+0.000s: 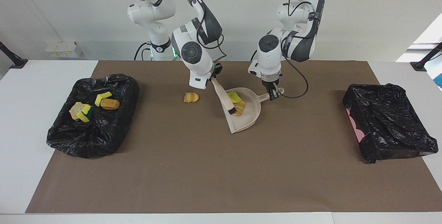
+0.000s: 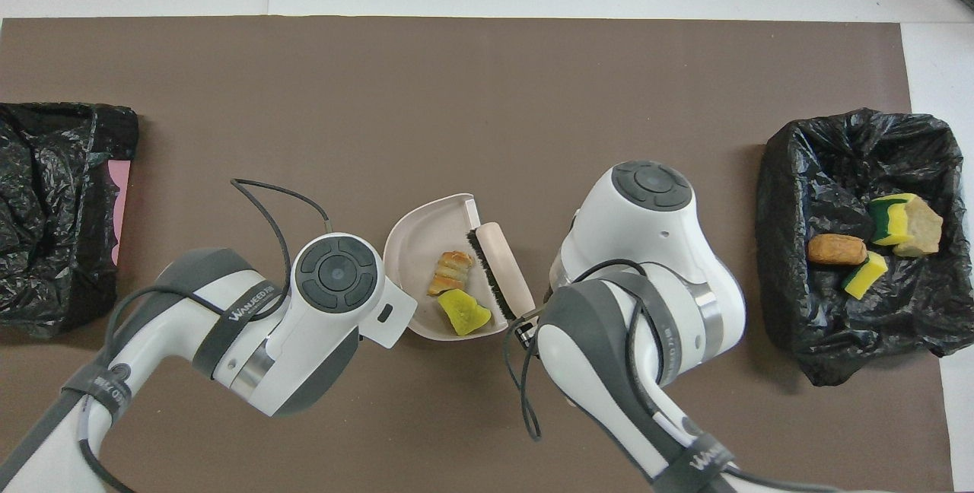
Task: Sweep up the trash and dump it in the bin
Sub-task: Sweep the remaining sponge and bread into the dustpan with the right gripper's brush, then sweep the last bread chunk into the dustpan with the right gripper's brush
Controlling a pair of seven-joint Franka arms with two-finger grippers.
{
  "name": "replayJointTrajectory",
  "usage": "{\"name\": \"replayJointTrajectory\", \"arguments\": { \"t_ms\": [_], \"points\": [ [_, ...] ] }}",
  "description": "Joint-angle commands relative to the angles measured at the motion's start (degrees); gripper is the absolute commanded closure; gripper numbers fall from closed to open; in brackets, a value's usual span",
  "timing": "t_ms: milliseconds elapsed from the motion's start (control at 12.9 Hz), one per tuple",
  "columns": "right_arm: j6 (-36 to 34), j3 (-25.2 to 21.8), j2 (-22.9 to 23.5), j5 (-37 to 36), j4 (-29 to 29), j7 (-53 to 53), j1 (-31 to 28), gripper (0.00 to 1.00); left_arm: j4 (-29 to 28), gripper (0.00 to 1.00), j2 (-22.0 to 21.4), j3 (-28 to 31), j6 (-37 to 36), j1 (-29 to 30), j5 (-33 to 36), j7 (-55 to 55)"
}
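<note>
Dustpan (image 1: 243, 117): 2 trash pcs. Bin (image 1: 93, 141): 4. L gripper (image 1: 274, 94) grips dustpan; R gripper (image 1: 214, 77) grips brush (image 1: 226, 101).

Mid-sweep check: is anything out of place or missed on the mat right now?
Yes. One tan-orange bread-like lump lies alone on the brown mat, outside the beige plastic dustpan, toward the right arm's end. The yellow sponge piece and another bread-like lump already sit in the pan.

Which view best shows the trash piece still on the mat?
The facing view. The tan-orange trash piece lies in the open on the brown mat, beside the dustpan toward the right arm's end of the table. In the overhead view the right arm covers that spot, so the piece does not show there.
</note>
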Motion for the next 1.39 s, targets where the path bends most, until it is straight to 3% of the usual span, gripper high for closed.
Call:
{"name": "replayJointTrajectory", "arguments": {
  "t_ms": [0,464,696,928,1315],
  "points": [
    [-5.20,-0.12,-3.89,-1.72,-1.09,2.14,-3.53,1.00,-2.46,1.00,-2.31,0.30,0.85,-0.02,-0.66,0.59],
    [-7.16,-0.04,-8.99,-8.33,-9.50,16.54,-8.80,1.00,-3.16,1.00,-3.09,0.22,0.85,-0.20,-0.66,1.30],
    [-0.59,0.23,-15.05,-8.24,-19.70,29.44,-8.99,1.00,-5.45,1.00,-4.85,0.13,0.85,-0.99,-0.66,1.47],
    [2.59,0.32,-18.92,-7.02,-25.42,35.63,-8.29,1.00,-5.54,1.00,-4.94,-0.05,0.76,-0.99,-0.66,1.47],
    [13.22,0.49,-16.39,-4.56,-28.52,43.89,0.05,1.00,-5.54,1.00,-4.86,-0.05,0.85,-0.99,-0.66,1.39]
  ]
}}
